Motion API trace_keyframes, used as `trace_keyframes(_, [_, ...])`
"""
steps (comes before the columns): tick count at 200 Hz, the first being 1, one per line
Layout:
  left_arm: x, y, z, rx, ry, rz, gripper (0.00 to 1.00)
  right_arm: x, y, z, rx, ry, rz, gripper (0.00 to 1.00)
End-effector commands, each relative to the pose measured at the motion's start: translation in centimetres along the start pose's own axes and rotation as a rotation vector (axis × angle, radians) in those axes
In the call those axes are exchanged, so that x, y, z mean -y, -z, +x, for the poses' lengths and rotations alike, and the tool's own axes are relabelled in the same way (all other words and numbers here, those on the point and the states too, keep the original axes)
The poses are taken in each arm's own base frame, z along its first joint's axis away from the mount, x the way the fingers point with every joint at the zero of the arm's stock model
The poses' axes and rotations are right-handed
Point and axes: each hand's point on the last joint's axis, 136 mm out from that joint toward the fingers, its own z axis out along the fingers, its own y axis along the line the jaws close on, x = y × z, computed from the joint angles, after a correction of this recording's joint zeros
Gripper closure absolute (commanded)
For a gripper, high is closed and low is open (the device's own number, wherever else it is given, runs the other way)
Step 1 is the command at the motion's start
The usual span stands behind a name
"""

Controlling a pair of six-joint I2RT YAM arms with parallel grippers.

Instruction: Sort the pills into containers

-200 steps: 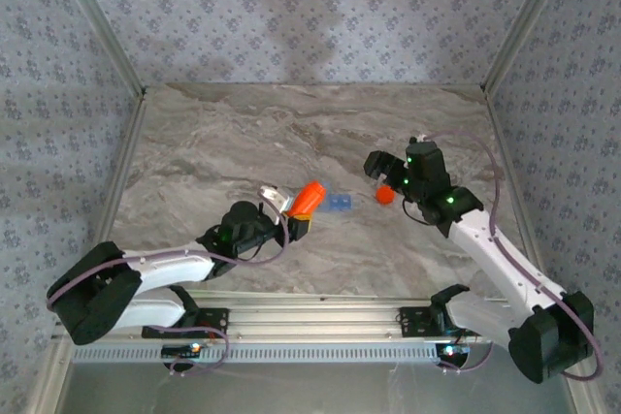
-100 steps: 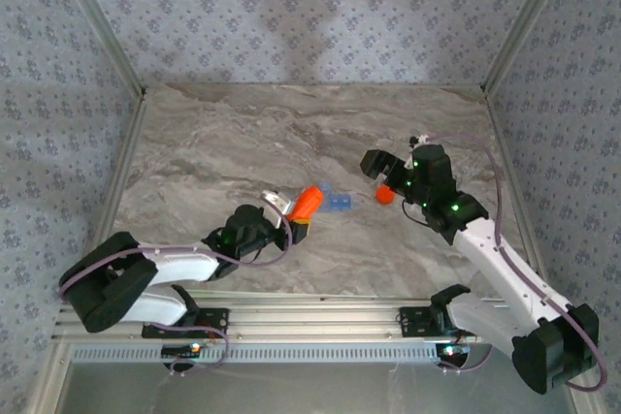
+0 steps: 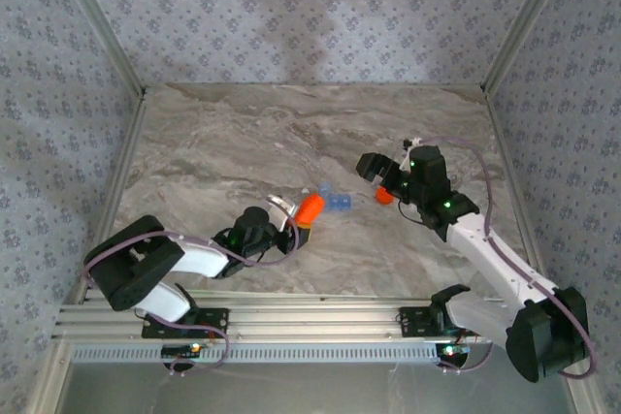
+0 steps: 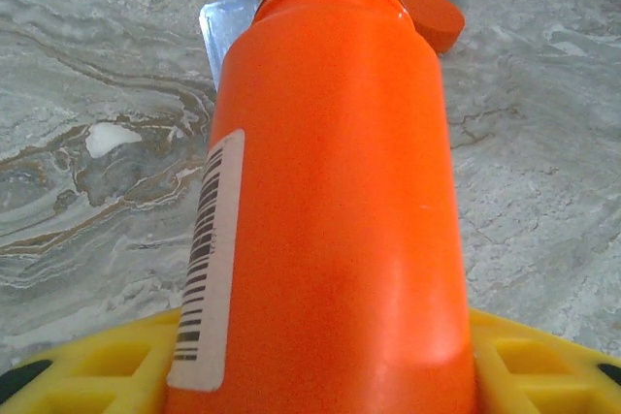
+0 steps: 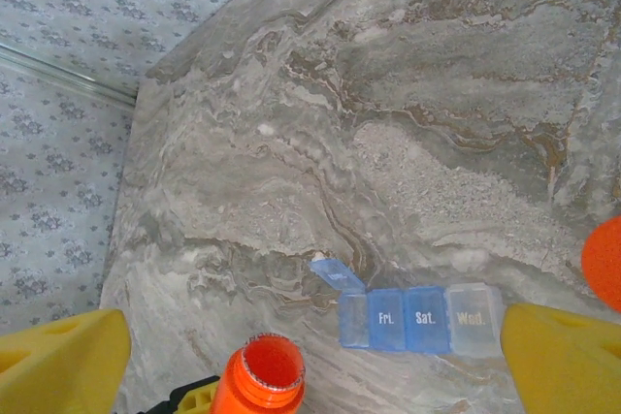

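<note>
the left end effector [image 3: 294, 218] grips the orange bottle [image 4: 330, 201], barcode label plain in its wrist view. the right wrist view shows the bottle's open mouth and, just beyond it, the blue pill box [image 5: 417, 317], day labels readable, end lid up. the right end effector [image 3: 380, 174] gapes wide and empty by the cap [image 3: 385, 195]. marbled tabletop [image 3: 243, 143], patterned walls [image 3: 310, 7].
</note>
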Motion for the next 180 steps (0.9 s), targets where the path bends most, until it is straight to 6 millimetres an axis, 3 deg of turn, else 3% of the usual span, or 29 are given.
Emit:
trace_keyframes(1, [1.2,-0.7,-2.6,0.085,0.008,0.046,1.0,-1.7,0.7,-1.3,0.007,0.025,-0.076,0.0])
trace_keyframes(62, [1.0,-1.1,-2.7,0.071,0.012,0.03,1.0,-2.7,0.3,-2.5,-0.006,0.018,-0.115,0.0])
trace_keyframes(121, [0.8,-0.7,-2.8,0.028,0.032,0.008,1.0,2.8,-0.7,1.0,-0.054,-0.013,0.033,0.01])
trace_keyframes(180, [0.3,-0.8,-2.9,-0.042,0.021,-0.042,1.0,5.0,-1.8,3.8,-0.091,0.012,0.03,0.09])
